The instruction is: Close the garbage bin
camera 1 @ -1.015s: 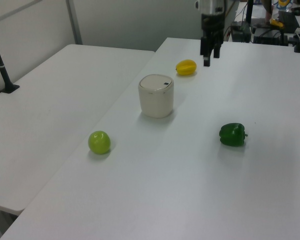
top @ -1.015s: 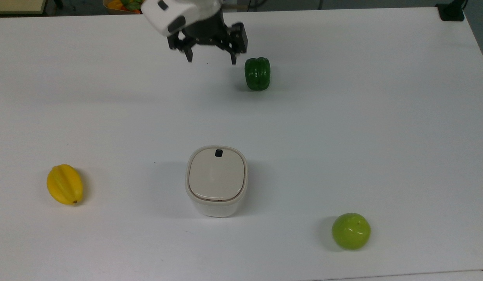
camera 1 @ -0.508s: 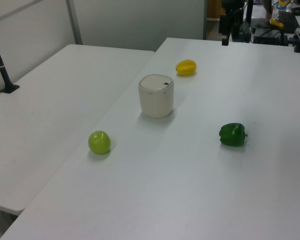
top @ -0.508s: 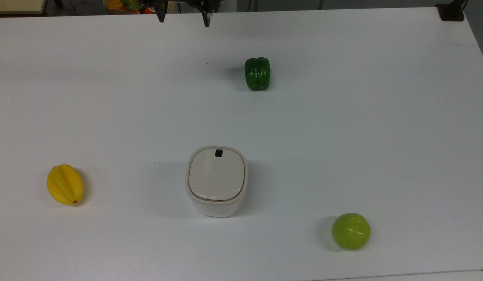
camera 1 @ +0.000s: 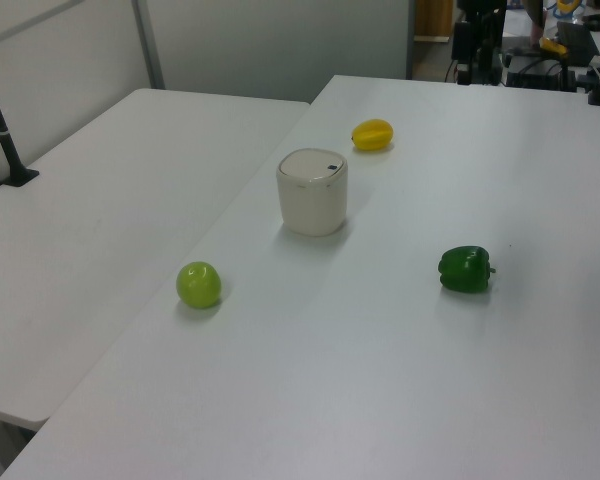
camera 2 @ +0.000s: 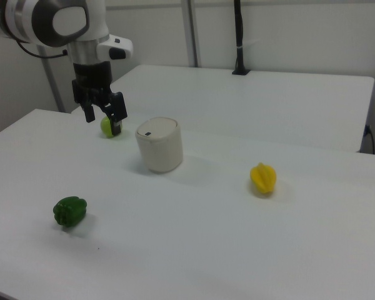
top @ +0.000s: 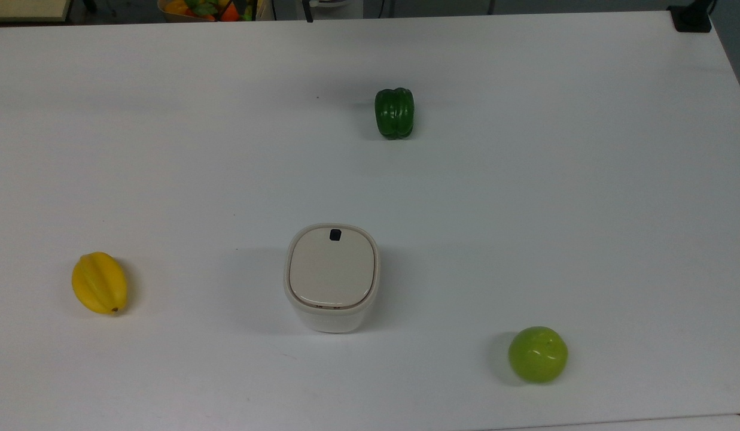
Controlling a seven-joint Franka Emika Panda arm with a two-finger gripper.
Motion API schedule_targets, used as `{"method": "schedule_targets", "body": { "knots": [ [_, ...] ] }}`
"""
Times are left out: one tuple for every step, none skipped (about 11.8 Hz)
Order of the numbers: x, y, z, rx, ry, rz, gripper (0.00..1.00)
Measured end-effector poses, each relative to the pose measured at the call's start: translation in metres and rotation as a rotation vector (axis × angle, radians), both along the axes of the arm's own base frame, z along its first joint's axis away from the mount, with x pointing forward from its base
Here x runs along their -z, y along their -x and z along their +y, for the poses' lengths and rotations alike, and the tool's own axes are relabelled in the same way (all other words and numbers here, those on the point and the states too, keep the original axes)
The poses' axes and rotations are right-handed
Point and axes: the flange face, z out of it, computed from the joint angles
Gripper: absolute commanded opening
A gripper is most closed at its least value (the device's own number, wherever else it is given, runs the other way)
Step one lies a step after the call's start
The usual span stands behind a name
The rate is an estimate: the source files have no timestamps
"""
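Note:
The garbage bin (top: 332, 275) (camera 1: 312, 192) (camera 2: 159, 145) is a cream-white rounded-square tub standing near the middle of the white table (top: 525, 197). Its beige lid lies flat and shut on the rim, with a small black button (top: 335, 235) at the edge toward the top view's top. In the right view my gripper (camera 2: 102, 122) hangs above the table to the left of the bin, well apart from it. It is open, with nothing between its black fingers (camera 2: 115, 124).
A green bell pepper (top: 394, 112) (camera 2: 69, 211), a yellow starfruit (top: 99, 282) (camera 2: 263, 178) and a green apple (top: 538, 354) (camera 1: 198, 285) lie spread around the bin. A second white table (camera 1: 110, 180) adjoins at the left view's left. A fruit basket (top: 196, 7) sits beyond the top view's upper edge.
The gripper has pulled back from beside the pepper toward the top view's upper edge and left that frame. The bin, its lid and the fruits have not moved.

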Motion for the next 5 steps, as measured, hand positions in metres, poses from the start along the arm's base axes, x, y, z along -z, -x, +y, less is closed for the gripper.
{"method": "schedule_targets", "body": {
  "knots": [
    [-0.0005,0.0007,-0.0012,0.002,0.0,-0.001,1.0],
    [-0.0004,0.0012,-0.0016,0.003,0.0,0.0,1.0],
    [0.0003,0.0013,-0.0016,0.003,0.0,0.001,1.0],
    [0.0007,0.0013,-0.0016,0.003,0.0,0.002,1.0],
    [0.0009,0.0013,-0.0016,0.003,0.0,0.003,1.0]
  ]
}}
